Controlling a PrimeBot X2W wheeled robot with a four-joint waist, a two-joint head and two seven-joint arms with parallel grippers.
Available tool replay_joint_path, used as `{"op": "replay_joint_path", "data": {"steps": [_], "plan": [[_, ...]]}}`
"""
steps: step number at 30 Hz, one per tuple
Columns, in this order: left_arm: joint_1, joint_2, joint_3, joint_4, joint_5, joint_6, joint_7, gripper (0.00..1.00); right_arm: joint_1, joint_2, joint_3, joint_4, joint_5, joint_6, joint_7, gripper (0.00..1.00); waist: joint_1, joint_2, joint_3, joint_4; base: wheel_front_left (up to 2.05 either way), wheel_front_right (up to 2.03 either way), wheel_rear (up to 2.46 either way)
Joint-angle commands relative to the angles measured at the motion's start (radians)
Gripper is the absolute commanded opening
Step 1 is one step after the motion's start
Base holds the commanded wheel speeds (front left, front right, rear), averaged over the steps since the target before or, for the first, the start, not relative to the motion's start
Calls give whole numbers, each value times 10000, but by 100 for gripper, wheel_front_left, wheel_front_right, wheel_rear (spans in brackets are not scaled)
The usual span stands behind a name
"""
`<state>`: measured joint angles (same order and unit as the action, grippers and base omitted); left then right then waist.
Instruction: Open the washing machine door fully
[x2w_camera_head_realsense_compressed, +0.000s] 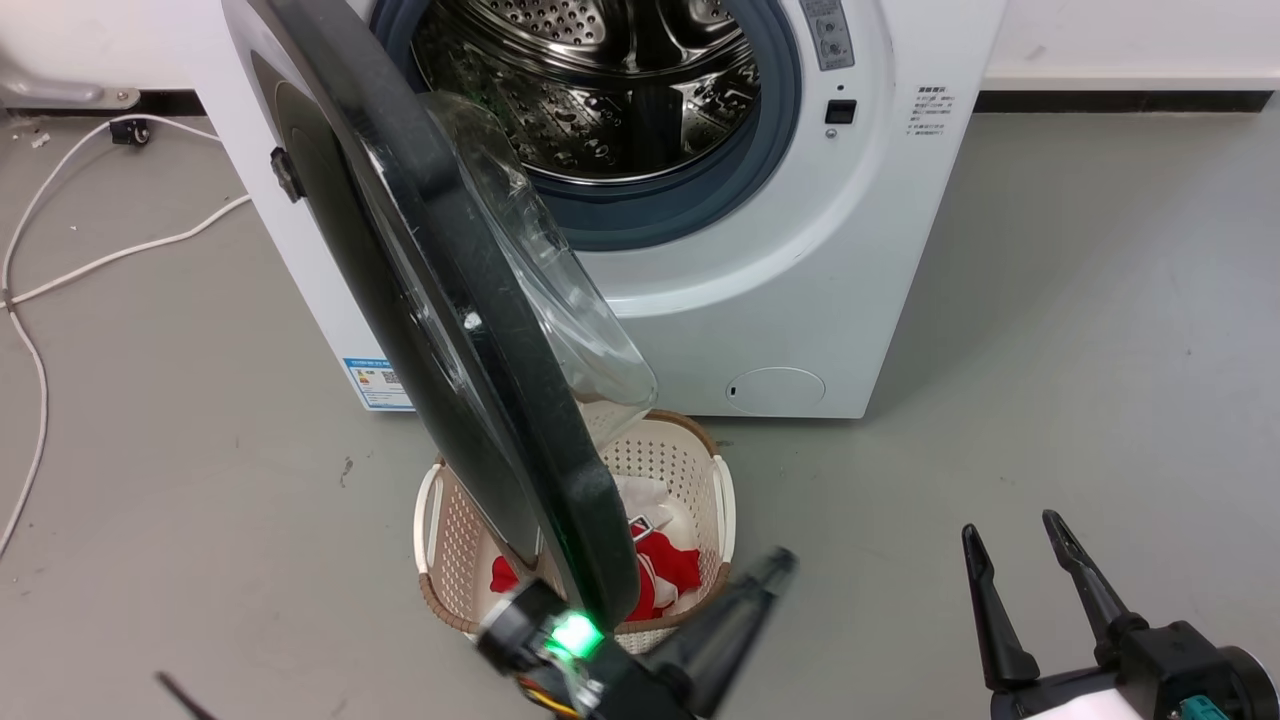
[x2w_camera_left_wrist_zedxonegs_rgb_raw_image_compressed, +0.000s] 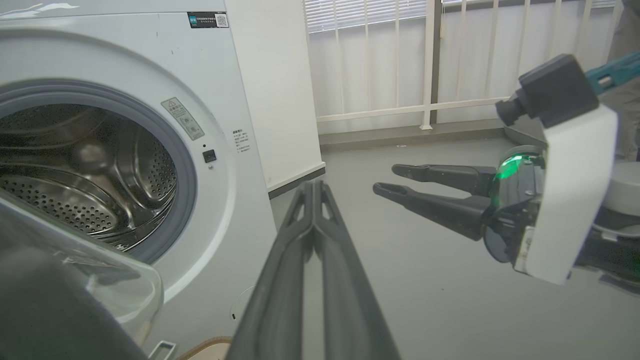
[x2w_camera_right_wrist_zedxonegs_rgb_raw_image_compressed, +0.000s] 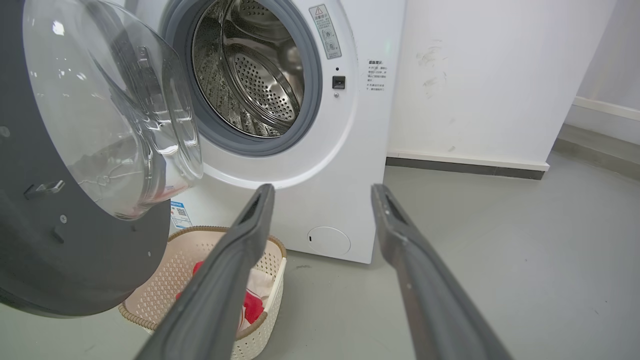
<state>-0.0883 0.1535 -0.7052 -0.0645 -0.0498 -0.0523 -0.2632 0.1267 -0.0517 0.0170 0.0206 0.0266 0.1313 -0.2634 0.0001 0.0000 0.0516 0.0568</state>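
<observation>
The washing machine door (x2w_camera_head_realsense_compressed: 480, 330), a glossy black round with a bulging clear glass bowl, stands swung out from the white machine (x2w_camera_head_realsense_compressed: 800, 300), edge-on to the head view. The steel drum (x2w_camera_head_realsense_compressed: 600, 90) lies exposed. My left gripper (x2w_camera_head_realsense_compressed: 775, 565) is shut with nothing in it, just right of the door's lower rim on the glass side; whether it touches the door I cannot tell. In the left wrist view the shut gripper (x2w_camera_left_wrist_zedxonegs_rgb_raw_image_compressed: 312, 186) points past the door (x2w_camera_left_wrist_zedxonegs_rgb_raw_image_compressed: 45, 305). My right gripper (x2w_camera_head_realsense_compressed: 1010, 525) hangs open at the lower right, apart from the door (x2w_camera_right_wrist_zedxonegs_rgb_raw_image_compressed: 75, 250).
A cream laundry basket (x2w_camera_head_realsense_compressed: 690, 450) with red and white clothes sits on the floor under the door's lower edge. White cables (x2w_camera_head_realsense_compressed: 40, 280) trail over the grey floor at the left. Open floor lies right of the machine, with a wall (x2w_camera_right_wrist_zedxonegs_rgb_raw_image_compressed: 475, 75) behind.
</observation>
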Motion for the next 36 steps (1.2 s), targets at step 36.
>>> {"op": "replay_joint_path", "data": {"steps": [36], "plan": [[993, 596, 2727, -100, 221, 682, 9, 0, 51, 24, 397, 428, 90, -10, -19, 100, -1, 0, 94, 2529, 0, 0, 0]]}}
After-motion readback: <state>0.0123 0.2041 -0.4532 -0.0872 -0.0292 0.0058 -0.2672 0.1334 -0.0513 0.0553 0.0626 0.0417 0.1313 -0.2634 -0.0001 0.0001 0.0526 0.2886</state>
